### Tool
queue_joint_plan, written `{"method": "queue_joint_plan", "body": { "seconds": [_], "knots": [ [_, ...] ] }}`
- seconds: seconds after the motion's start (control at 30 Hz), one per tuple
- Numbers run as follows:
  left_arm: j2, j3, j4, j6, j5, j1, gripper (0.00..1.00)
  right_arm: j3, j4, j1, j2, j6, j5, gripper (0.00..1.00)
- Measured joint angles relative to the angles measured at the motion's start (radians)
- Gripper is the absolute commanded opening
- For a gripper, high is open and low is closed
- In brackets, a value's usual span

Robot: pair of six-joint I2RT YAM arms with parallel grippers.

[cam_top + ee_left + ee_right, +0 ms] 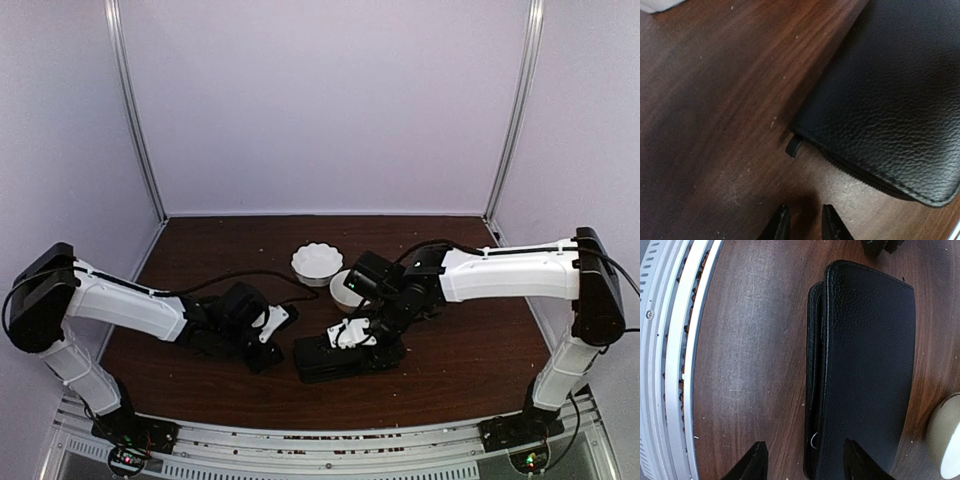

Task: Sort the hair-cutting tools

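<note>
The hair-cutting tools are hidden. A black zip case (345, 358) lies on the wooden table near the front middle. In the right wrist view the case (870, 355) has its lid slightly raised, and a thin silver curve (813, 440) shows in the gap; I cannot tell what it is. My right gripper (807, 462) hovers open over the case's zip edge, one finger over the lid and one over bare wood. My left gripper (806, 222) sits just left of the case (890, 100), jaws narrowly apart with nothing between them, close to the zip tab (794, 146).
Two white bowls (317, 262) (345, 292) stand behind the case; one bowl (947, 440) shows at the right wrist view's edge. A metal rail (670, 365) runs along the table's near edge. Grey walls enclose the table (460, 350).
</note>
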Motion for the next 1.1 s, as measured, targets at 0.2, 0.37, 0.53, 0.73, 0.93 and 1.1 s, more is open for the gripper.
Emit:
{"method": "queue_joint_plan", "body": {
  "seconds": [0.2,0.37,0.53,0.73,0.93,1.1],
  "knots": [
    [0.067,0.022,0.018,0.009,0.01,0.03,0.25,0.006,0.009,0.0,0.047,-0.001,0.0,0.5],
    [0.108,0.049,0.048,0.029,0.029,0.035,0.25,-0.016,0.023,0.0,0.05,0.003,0.0,0.48],
    [0.151,0.093,0.058,0.054,0.039,0.035,0.23,-0.024,0.026,0.001,0.058,0.006,-0.001,0.46],
    [0.164,0.113,0.049,0.08,0.031,0.035,0.2,-0.024,0.029,0.001,0.066,0.006,-0.002,0.44],
    [0.172,0.129,0.036,0.114,0.021,0.035,0.13,-0.024,0.036,0.001,0.08,0.006,-0.002,0.43],
    [0.184,0.143,0.028,0.141,0.005,0.035,0.02,-0.024,0.039,0.001,0.087,0.007,-0.002,0.41]
  ]
}}
